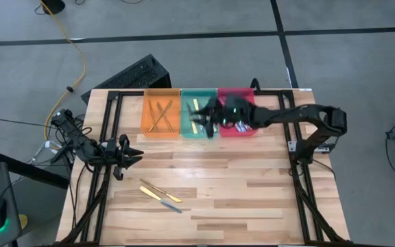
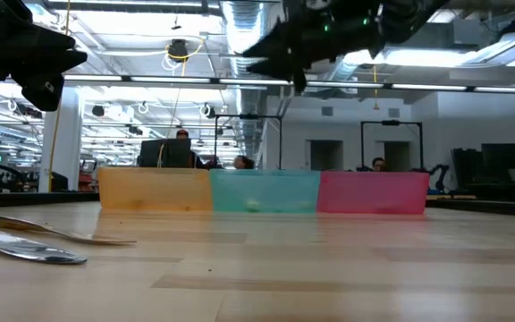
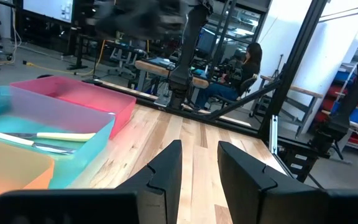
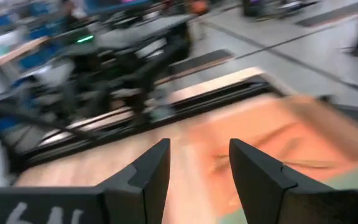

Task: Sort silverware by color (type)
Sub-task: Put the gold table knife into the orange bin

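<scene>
While most of the silverware already sits in the trays, two pieces are still out on the desk, so I'd call this mostly done but not finished.

Taking the green tray as the landmark and going left to right: well to its left and toward the front of the desk, the left end effector hangs well above the wood, fingers a little apart with nothing between them. It looks like it's just waiting. The two leftover pieces lie further front from there: a gold one and a silver one with a pale yellow handle, side by side and about touching.

Right beside the green tray on its left is the orange tray with thin gold pieces crossed inside. The green tray itself holds the pale yellow-handled ones.

The right end effector is up in the air over the green tray, clear of it. Its fingers are spread and, going by its wrist view, empty, though that view is smeared.

Just right of the green tray is the red tray, mostly hidden under the right arm, with a bit of silver peeking out.

Left to do, I reckon: gold piece to orange, yellow-handled one to green.
</scene>
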Tool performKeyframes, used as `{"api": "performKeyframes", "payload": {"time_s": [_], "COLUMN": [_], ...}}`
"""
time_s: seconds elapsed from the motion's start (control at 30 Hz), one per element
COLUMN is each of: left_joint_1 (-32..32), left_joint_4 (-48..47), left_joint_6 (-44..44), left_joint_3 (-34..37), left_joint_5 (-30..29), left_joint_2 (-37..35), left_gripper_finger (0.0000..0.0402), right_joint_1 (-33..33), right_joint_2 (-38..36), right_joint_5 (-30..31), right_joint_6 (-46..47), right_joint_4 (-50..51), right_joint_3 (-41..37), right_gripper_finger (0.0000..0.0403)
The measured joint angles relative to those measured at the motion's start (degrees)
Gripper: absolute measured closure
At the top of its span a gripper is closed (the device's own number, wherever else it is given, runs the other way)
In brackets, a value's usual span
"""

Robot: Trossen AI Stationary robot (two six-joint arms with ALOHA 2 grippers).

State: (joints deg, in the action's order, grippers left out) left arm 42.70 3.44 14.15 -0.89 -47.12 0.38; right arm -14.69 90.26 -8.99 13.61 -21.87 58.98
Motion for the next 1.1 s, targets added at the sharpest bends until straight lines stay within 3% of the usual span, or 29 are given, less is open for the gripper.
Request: {"api": "performKeyframes", "payload": {"time_s": [0.5,0.73,1.1], "left_joint_1": [0.0,0.0,0.0], "left_joint_4": [0.0,0.0,0.0], "left_joint_6": [0.0,0.0,0.0], "left_joint_3": [0.0,0.0,0.0], "left_joint_5": [0.0,0.0,0.0], "left_joint_2": [0.0,0.0,0.0], "left_gripper_finger": [0.0312,0.0312,0.0312], "right_joint_1": [30.1,39.2,49.5], "right_joint_2": [0.0,0.0,0.0], "right_joint_5": [13.8,21.6,22.8], "right_joint_6": [-4.4,-3.4,-4.9], "right_joint_4": [-0.1,-4.2,-15.0], "right_joint_3": [0.0,0.0,0.0], "right_gripper_finger": [0.0216,0.0216,0.0216]}}
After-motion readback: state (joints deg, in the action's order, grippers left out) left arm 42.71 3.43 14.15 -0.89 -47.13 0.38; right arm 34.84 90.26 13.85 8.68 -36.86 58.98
